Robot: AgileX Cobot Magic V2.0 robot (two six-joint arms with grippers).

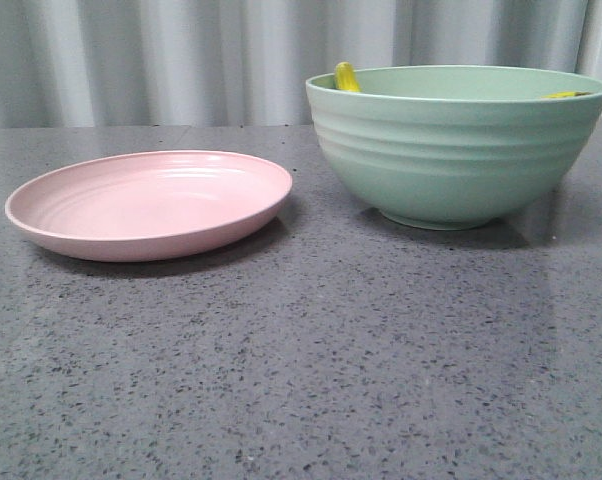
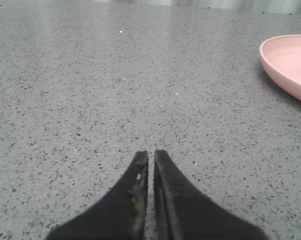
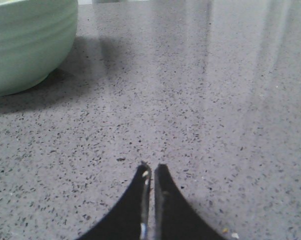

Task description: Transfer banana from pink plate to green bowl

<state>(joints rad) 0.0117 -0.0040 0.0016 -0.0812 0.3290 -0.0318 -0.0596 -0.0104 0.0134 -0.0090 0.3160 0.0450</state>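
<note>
Resting inside the green bowl [image 1: 451, 150], the banana [image 1: 347, 77] shows only as a yellow tip above the far left rim in the front view, with a second sliver of yellow peeking over the rim at the right. The bowl stands upright on the speckled grey table [image 1: 301, 380], right of centre. The pink plate [image 1: 146, 205] lies flat to its left, near the bowl but not touching it, and carries nothing. A pale pleated curtain [image 1: 181, 60] hangs behind the table. Neither arm appears in this view.

Seen from the left wrist, the left gripper [image 2: 151, 157] sits low over bare table, its two dark fingers [image 2: 135, 185] drawn together with only a thin slit between the tips and nothing between them. An edge of the pink plate shows at the side of the frame, well apart from the fingertips.

Seen from the right wrist, the right gripper [image 3: 151, 170] is likewise pressed closed on nothing, its black fingers [image 3: 168, 200] nearly meeting above the stone surface. Part of the ribbed wall of the green bowl fills one corner of the frame, casting a soft shadow on the table, well apart from the gripper. The banana cannot be seen from either wrist.
</note>
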